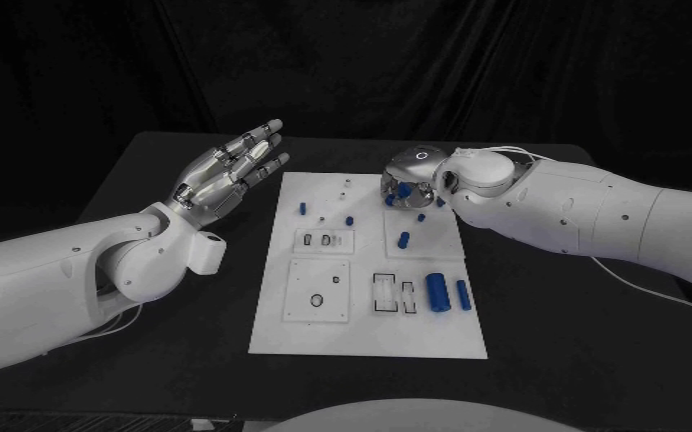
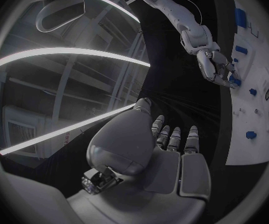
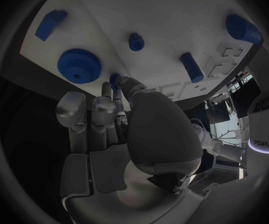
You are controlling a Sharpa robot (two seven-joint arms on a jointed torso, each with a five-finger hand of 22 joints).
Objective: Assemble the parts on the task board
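black table (image 1: pixel 173 167) under a dark curtain, white task board (image 1: pixel 368 337) in the middle. left hand (image 1: pixel 231 174) up in the air left of the board, fingers straight and apart, holding nothing. right hand (image 1: pixel 411 184) low over the far right of the board, fingertips (image 3: pixel 116 80) on a small blue part (image 3: pixel 114 77); gripped or just touched, cannot tell. blue gear (image 3: pixel 79 64) just beside it. more blue parts (image 1: pixel 447 294) lying loose on the near right. looks like early days, most pieces still to put in place.

A black curtain (image 1: pixel 346 42) hangs behind the black table (image 1: pixel 199 287).
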